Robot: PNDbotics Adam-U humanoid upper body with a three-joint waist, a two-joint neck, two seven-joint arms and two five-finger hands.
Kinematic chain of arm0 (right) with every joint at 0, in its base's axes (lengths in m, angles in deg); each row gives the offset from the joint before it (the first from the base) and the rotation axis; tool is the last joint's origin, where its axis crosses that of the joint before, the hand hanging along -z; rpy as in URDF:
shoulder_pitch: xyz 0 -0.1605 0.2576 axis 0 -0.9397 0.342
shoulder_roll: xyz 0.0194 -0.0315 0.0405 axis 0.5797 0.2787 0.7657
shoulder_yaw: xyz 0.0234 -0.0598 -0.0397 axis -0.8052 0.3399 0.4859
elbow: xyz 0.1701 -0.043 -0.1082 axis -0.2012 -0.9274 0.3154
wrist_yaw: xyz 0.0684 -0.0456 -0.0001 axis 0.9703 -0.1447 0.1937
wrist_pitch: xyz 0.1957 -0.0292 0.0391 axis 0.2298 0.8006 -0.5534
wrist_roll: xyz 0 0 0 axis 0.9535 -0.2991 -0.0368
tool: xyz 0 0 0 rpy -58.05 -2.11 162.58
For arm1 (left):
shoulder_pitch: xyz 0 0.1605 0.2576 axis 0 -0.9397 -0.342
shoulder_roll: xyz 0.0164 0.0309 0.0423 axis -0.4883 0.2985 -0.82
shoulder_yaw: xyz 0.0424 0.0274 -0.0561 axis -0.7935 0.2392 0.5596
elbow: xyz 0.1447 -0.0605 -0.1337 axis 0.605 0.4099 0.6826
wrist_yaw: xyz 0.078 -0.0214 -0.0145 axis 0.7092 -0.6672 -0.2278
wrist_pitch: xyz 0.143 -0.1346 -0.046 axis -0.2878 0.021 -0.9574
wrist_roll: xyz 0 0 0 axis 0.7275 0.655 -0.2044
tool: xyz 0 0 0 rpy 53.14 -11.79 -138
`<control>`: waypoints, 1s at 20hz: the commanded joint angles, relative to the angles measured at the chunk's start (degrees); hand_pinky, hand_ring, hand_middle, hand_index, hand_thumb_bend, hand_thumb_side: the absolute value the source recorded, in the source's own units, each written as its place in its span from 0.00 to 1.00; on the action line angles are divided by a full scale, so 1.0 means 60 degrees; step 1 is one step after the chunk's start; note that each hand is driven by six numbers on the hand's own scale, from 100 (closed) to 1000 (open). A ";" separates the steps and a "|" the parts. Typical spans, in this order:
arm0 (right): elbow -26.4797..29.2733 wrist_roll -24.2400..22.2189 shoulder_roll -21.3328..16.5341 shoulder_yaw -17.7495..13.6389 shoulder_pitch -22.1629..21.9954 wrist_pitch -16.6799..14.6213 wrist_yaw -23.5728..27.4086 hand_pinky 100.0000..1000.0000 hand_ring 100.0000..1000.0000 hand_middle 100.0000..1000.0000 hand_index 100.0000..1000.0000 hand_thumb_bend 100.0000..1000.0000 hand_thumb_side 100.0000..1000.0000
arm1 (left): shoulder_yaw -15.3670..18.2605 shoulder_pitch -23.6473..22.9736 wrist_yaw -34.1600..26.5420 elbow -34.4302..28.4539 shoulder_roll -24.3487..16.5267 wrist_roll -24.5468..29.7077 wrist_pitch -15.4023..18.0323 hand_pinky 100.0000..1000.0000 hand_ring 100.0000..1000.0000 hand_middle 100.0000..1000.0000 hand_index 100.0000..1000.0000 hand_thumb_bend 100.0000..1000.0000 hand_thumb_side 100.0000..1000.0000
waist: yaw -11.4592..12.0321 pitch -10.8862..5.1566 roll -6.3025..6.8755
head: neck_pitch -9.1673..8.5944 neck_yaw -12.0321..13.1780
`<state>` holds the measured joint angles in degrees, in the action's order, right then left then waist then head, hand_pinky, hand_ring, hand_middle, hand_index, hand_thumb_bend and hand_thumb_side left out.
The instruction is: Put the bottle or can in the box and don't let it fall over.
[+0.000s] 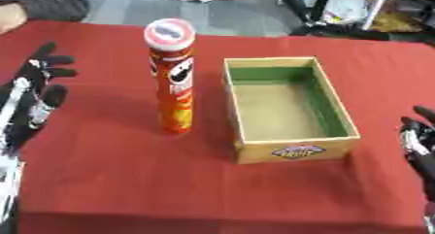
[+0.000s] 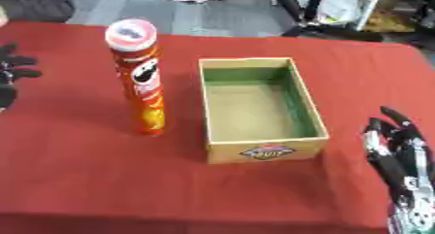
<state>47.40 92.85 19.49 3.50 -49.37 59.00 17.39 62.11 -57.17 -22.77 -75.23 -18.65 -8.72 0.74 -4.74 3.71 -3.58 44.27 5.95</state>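
Observation:
A tall red crisp can [image 1: 173, 77] with a pale lid stands upright on the red tablecloth, just left of an open cardboard box [image 1: 241, 136]. The box has green inner walls, a logo on its front face, and nothing inside. My left hand [image 1: 36, 94] hovers open at the left edge, fingers spread, well left of the can and apart from it. At the lower right corner my right hand [image 2: 397, 153] hovers open, fingers up, to the right of the box and not touching it.
The red tablecloth [image 1: 127, 179] covers the whole table, with bare cloth in front of the can and box. Beyond the far edge lie grey floor, dark chair legs and some clutter.

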 commanded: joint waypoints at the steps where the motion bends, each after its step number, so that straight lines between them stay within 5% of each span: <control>1: 0.0089 -0.0021 -0.0237 -0.0023 0.0072 -0.0005 0.0019 0.93 0.79 0.84 0.79 0.00 0.21 | -0.0055 0.0081 -0.0029 -0.0158 -0.0083 0.0025 -0.0018 0.95 0.73 0.75 1.00 0.72 0.85 | 0.0022 -0.0042 0.0052 | -0.0025 -0.0035; 11: 0.0091 -0.0006 -0.0242 -0.0050 0.0050 -0.0004 0.0007 0.93 0.79 0.84 0.79 0.00 0.21 | -0.0303 0.0085 0.0118 -0.0055 -0.0152 0.0236 -0.0087 0.94 0.73 0.75 1.00 0.72 0.86 | -0.0026 -0.0069 0.0068 | -0.0025 -0.0242; 20: 0.0102 -0.0056 -0.0229 0.0002 0.0077 0.0002 0.0027 0.93 0.79 0.84 0.79 0.00 0.22 | -0.1771 0.0714 0.0244 0.1074 -0.0553 0.0567 -0.0111 0.94 0.73 0.75 1.00 0.57 0.73 | -0.0181 -0.0096 0.0073 | -0.0025 -0.0216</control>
<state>47.40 92.67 19.48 3.53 -49.55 59.12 17.39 52.62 -53.70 -21.54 -69.08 -20.27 -5.54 -0.03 -5.78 3.69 -3.33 44.27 4.50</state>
